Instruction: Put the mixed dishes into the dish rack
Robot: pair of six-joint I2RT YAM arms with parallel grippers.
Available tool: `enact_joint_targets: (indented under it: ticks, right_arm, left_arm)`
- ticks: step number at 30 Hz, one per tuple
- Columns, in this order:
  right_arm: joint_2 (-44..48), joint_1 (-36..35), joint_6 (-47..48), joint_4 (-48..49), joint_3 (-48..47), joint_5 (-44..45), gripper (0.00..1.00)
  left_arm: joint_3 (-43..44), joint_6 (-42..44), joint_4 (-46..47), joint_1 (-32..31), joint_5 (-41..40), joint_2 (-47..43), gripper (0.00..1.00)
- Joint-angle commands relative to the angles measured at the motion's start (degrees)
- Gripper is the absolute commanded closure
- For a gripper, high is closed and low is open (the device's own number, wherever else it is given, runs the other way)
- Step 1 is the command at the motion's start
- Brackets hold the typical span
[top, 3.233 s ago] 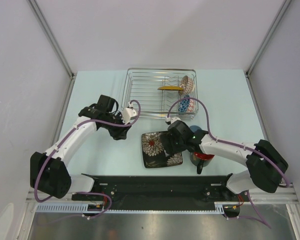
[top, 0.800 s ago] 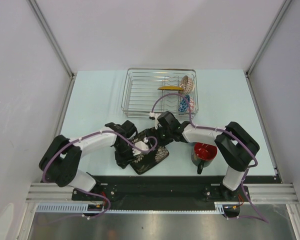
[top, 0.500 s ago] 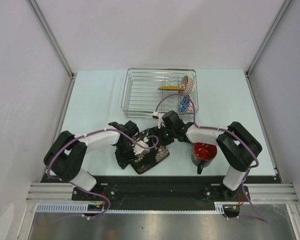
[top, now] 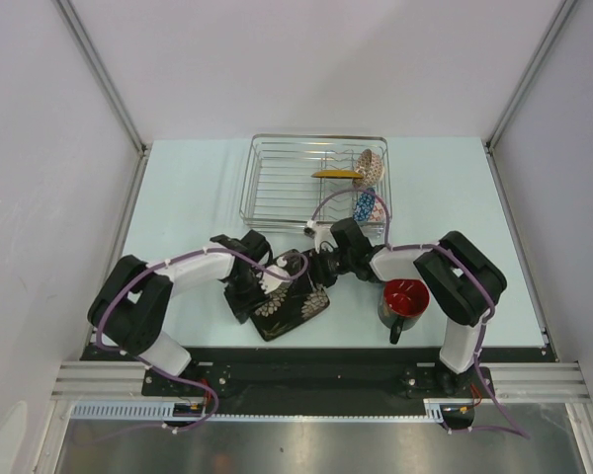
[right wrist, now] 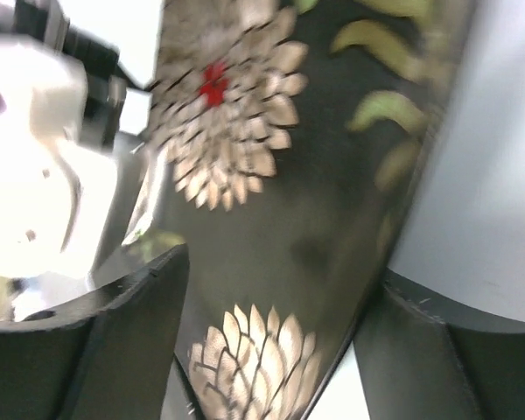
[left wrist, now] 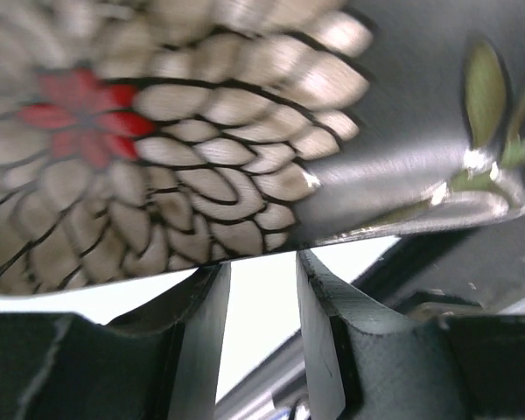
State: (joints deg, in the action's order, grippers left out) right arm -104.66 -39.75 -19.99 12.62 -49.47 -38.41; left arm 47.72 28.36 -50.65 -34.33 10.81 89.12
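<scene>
A: Your dark square plate with the white chrysanthemum pattern (top: pixel 295 304) sits tilted at the near middle of the pale blue table (top: pixel 178 197). It is propped between your two arms, in front of the silver wire dish rack (top: pixel 277 178) and outside it.

B: Your right gripper (right wrist: pixel 280 267) straddles it, with the fingers (right wrist: pixel 140 341) wide apart, one on each side of the plate. I can't tell whether either pad touches it.

A: Your left gripper (left wrist: pixel 261 262) is at the plate's left edge, its fingers partly apart with only bare table in the gap. The plate's rim runs across just past their tips.

B: Your dark mug with the red inside (top: pixel 403 299) stands on the table, right of the plate and apart from it.

A: At the rack's right end you have the pinkish-beige patterned bowl (top: pixel 373 166) and the blue patterned bowl (top: pixel 364 205) nearer you. A yellow-faced piece (top: pixel 336 174) stands on edge beside them.
</scene>
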Motion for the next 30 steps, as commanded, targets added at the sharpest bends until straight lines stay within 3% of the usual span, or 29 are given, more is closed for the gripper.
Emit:
enact_joint_targets:
  ticks: [1,10,13,14,16,18,19,27,30]
  right_arm:
    - [-6.7,-2.4,-0.3,-9.6,4.4,-5.9,0.28]
    - [-5.8,-1.0,-2.0,-7.2,4.4,-9.3,0.39]
    - [-5.3,-0.9,-2.7,-6.7,4.4,-8.6,0.56]
    - [-5.1,-0.9,-2.9,-6.6,4.4,-8.3,0.7]
    - [-4.8,-1.0,-3.4,-6.6,4.4,-7.3,0.83]
    - [-3.8,-0.9,-3.6,-6.6,4.3,-6.2,0.88]
    - [-3.4,-1.0,-3.9,-6.5,4.3,-5.2,1.0]
    - [3.3,-1.0,-3.3,-8.9,1.4,-1.6,1.0]
    - [6.0,-1.0,-1.8,-12.0,-0.5,0.3,1.0]
  left_arm:
    - [4.7,-1.2,18.0,0.8,1.4,1.1,0.59]
    - [8.3,-4.0,20.3,0.8,3.6,4.8,0.59]
    - [8.4,-3.9,20.1,0.8,3.9,4.6,0.6]
    - [8.4,-3.9,20.0,0.8,4.0,4.5,0.6]
    - [8.0,-4.2,19.4,0.8,4.4,3.7,0.6]
    - [6.9,-4.1,19.1,0.8,4.7,2.4,0.6]
    - [6.3,-4.1,19.2,0.7,4.7,1.9,0.6]
    - [5.4,-2.4,16.7,1.5,2.4,-3.6,0.59]
    - [10.3,-0.2,11.0,3.6,1.6,-6.4,0.51]
